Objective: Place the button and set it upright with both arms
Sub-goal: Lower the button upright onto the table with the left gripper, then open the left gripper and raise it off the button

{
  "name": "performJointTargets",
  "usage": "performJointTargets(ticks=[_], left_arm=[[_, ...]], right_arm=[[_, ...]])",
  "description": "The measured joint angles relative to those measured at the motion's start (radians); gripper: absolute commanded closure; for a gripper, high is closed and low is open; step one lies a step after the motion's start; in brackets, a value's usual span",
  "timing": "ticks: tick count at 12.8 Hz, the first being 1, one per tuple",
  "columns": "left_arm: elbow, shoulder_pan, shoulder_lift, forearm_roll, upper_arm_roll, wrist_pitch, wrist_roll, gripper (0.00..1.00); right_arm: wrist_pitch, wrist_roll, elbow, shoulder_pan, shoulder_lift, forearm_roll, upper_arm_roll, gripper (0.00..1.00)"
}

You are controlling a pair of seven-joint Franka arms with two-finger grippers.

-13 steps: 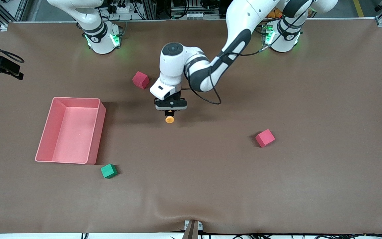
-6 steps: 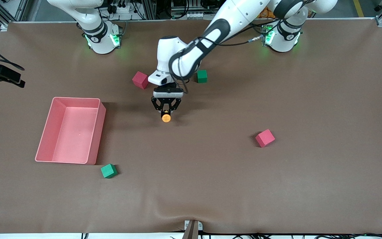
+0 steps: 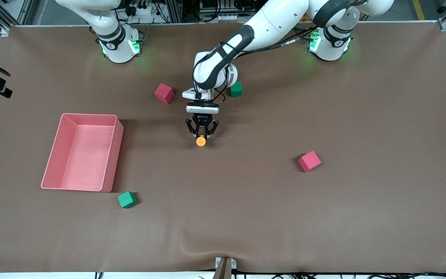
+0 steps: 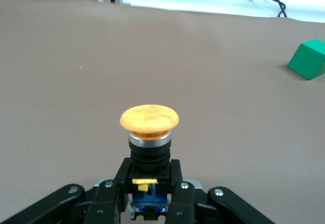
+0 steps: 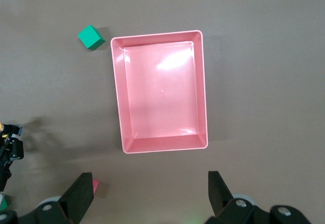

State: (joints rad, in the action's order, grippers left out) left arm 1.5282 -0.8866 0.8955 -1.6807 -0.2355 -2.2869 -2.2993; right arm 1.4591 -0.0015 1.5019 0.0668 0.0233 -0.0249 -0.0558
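the left claw [image 3: 201,133] is closed on the black body of the push-button [image 3: 201,141] and holds it near the middle of the desk [image 3: 246,217], between the pink tray [image 3: 118,131] and the pink cube [image 3: 309,161] toward the left arm's end. the button sits crosswise between the fingertips [image 4: 175,176], so its long axis is at a steep angle to the line of the claw, with the orange cap [image 4: 149,119] pointing up and toward the front camera. it seems to be tilted well up and close above the desk, but i cannot tell whether it already touches it. to stand it upright, i judge the cap must turn further up. the right claw [image 5: 150,188] waits wide open and empty, high over the pink tray, so the left arm is clearly the nearer one.
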Motion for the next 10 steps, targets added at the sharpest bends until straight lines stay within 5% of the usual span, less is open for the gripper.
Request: performJointTargets(ticks=[7, 8, 9, 10], left_arm=[[0.016, -0.122, 0.11, -0.277, 0.014, 0.272, -0.283, 1.0], [0.02, -0.131, 0.114, -0.287, 0.019, 0.289, -0.309, 0.27], [0.02, -0.136, 0.117, -0.289, 0.021, 0.301, -0.327, 0.0], [0.02, -0.139, 0.118, -0.289, 0.02, 0.303, -0.34, 0.0]], right_arm=[[0.0, 0.004, 0.0, 0.0, 0.0, -0.003, 0.001, 0.0], [0.0, 0.005, 0.0, 0.001, 0.0, -0.003, 0.0, 0.0], [0.0, 0.005, 0.0, 0.001, 0.0, -0.003, 0.0, 0.0], [0.0, 0.005, 0.0, 0.001, 0.0, -0.003, 0.003, 0.0]])
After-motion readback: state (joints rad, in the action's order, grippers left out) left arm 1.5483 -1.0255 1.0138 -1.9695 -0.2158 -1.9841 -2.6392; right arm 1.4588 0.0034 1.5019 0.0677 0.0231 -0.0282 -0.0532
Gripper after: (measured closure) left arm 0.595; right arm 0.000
